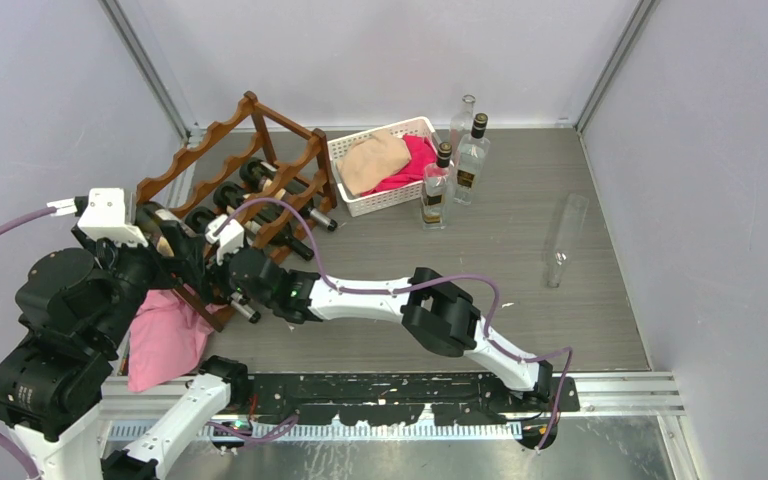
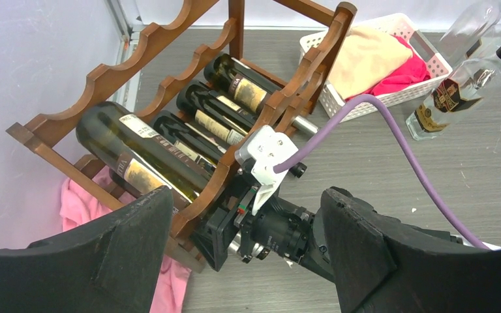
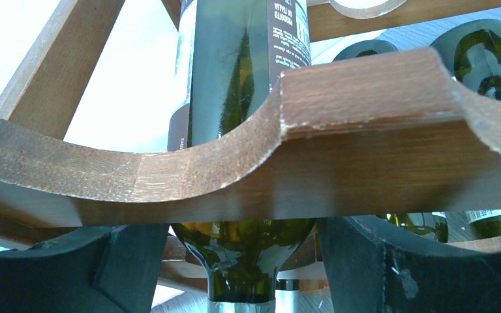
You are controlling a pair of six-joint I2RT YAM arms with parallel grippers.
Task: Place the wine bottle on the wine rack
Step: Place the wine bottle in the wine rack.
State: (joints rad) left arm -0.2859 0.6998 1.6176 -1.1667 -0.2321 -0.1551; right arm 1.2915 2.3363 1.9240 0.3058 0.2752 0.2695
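The reddish-brown wine rack stands at the table's left and holds several dark bottles. A green wine bottle lies in an upper cradle at the rack's near end, neck toward the front rail. In the right wrist view that wine bottle runs behind the scalloped rail. My right gripper is shut on its shoulder, both fingers flush against the glass and the foil-capped neck between them. My left gripper hovers open and holds nothing, just above the right wrist.
A white basket of tan and pink cloths sits right of the rack. Two clear capped bottles stand beside it, another behind. A clear bottle lies at the right. A pink cloth lies by the rack's near corner.
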